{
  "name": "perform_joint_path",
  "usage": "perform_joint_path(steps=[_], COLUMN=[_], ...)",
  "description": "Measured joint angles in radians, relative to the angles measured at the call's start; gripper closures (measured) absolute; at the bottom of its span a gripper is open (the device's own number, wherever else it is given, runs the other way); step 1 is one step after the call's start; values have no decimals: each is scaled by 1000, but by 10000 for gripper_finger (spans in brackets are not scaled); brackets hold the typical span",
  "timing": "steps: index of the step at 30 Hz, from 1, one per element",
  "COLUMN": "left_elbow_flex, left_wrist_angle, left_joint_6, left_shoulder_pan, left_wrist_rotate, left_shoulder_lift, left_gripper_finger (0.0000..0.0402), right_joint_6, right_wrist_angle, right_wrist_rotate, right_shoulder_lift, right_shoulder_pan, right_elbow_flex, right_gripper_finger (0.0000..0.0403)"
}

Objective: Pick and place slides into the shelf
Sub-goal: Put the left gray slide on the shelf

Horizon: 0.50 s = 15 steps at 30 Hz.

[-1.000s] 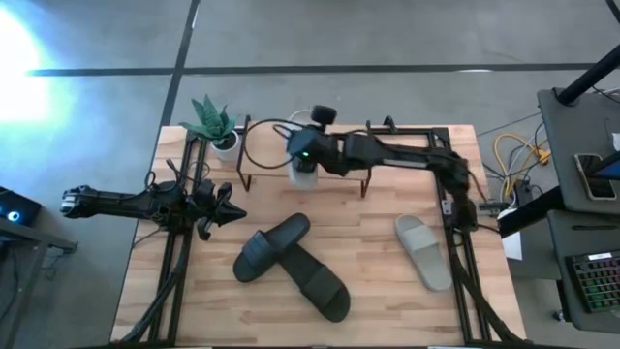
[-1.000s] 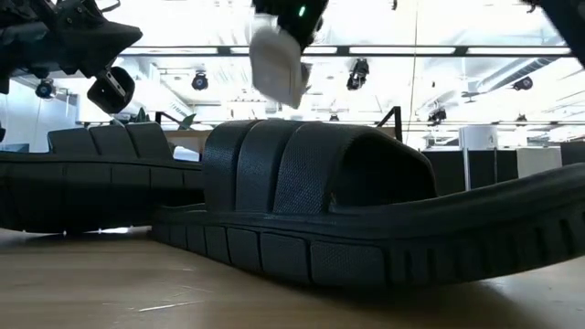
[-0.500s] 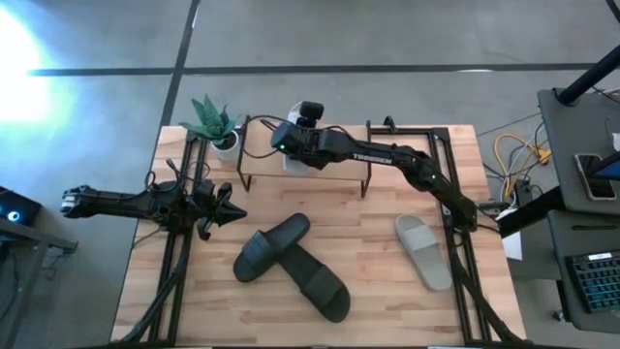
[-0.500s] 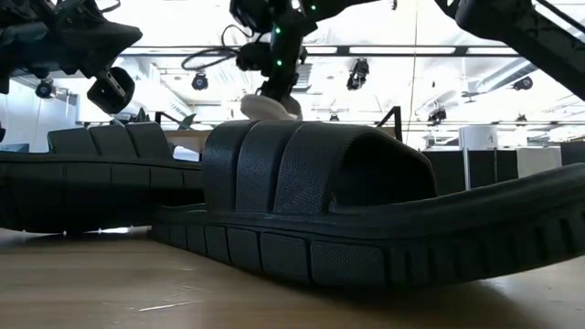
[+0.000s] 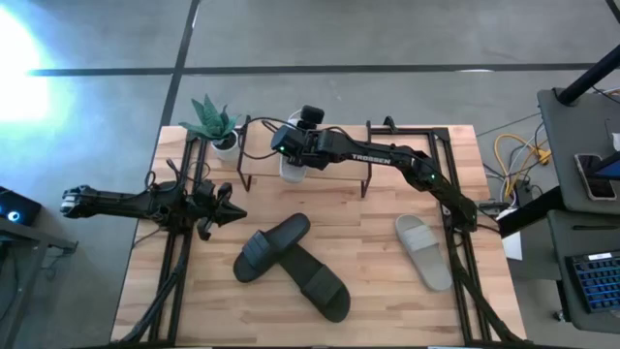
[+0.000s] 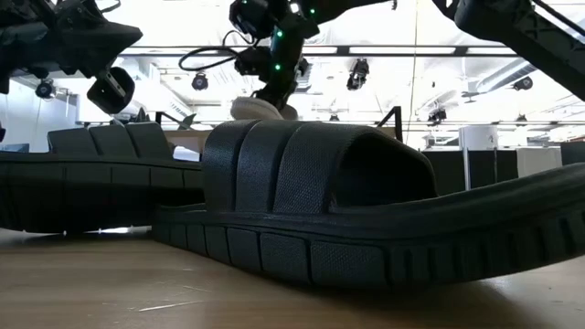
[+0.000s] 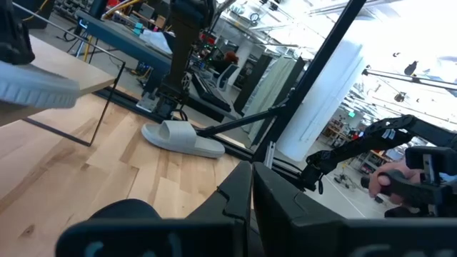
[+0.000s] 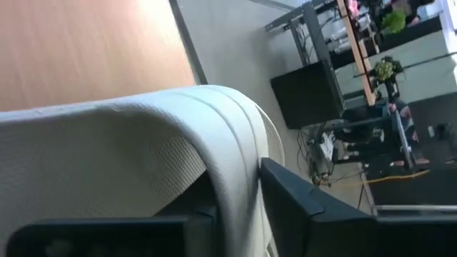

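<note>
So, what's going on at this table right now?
The right gripper has a pale sandal at the low wooden shelf at the back of the table, with its fingers either side of the strap. The other pale sandal lies on the table's right side, and two black sandals lie overlapping in the middle. The left gripper waits at the left edge, shut and empty.

I see one pale slide [image 5: 294, 165] on the shelf [image 5: 254, 145], another pale slide [image 5: 424, 251] and two crossed black slides [image 5: 291, 265] on the table.
</note>
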Motion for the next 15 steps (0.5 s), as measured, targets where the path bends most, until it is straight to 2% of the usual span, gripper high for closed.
perform_joint_path(steps=[7, 15], left_elbow_flex=[0, 0], left_wrist_angle=[0, 0], left_joint_6=[-1, -1], left_shoulder_pan=[0, 0], left_wrist_rotate=[0, 0], left_shoulder_lift=[0, 0], left_gripper_finger=[402, 402], right_joint_6=[9, 98], right_wrist_angle=[-64, -201], right_wrist_rotate=[8, 11], right_shoulder_lift=[-9, -20], right_shoulder_pan=[19, 47], right_elbow_flex=[-2, -2], right_gripper_finger=[269, 257])
